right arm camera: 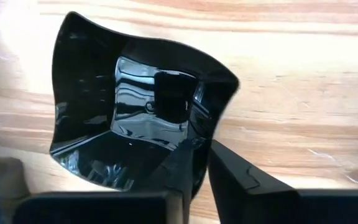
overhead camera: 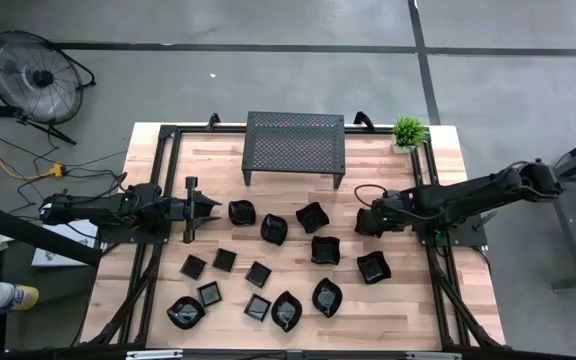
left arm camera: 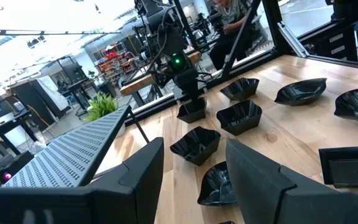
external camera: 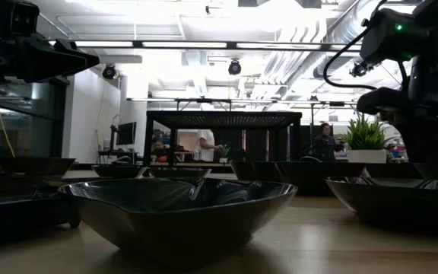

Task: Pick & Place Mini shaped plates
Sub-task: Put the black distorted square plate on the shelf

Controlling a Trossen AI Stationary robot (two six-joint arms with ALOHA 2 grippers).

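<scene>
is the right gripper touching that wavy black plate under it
Touching. The right wrist view shows the right gripper with its two fingers closed on the rim of the wavy black plate, one inside, one outside.

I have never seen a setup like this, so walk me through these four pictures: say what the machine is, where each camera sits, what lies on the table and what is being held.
This is a robot with two dark arms at a wooden table. One picture looks straight down, one looks level across the tabletop, and two come from cameras on the arms' wrists.

About fifteen mini shaped plates, glossy and black, lie scattered on the table. A perforated metal rack stands at the back, with a small potted plant beside it.

The right gripper has its fingers pinched on the rim of a wavy-edged square plate; whether the plate has left the table is unclear. The left gripper waits open at the table's left side, holding nothing.
</scene>
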